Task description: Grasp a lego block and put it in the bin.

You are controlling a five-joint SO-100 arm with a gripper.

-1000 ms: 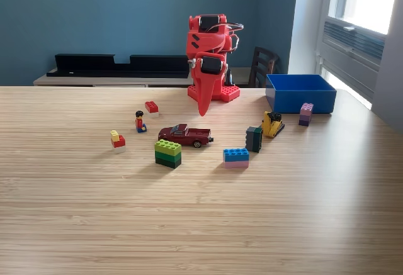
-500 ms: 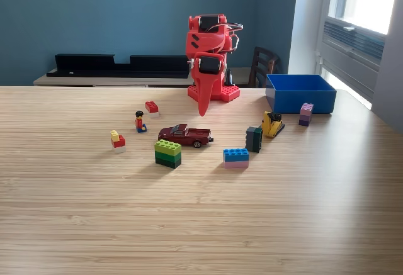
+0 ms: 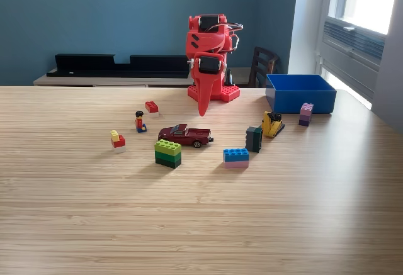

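Several blocks lay scattered on the table, none in the bin, which stood at the exterior view's right, near the arm's base. The gripper hung folded, tip down just above the table, its jaws drawn together on nothing. Risks noted: the car and the figure sat close to the red block and the green block — a loose approach could knock them or seize the wrong item. The purple block stood just beside the bin wall, leaving little room for jaws. The blue block and the dark block sat near each other — one could be nudged. Against both earlier frames, no change: arm and objects were as before.
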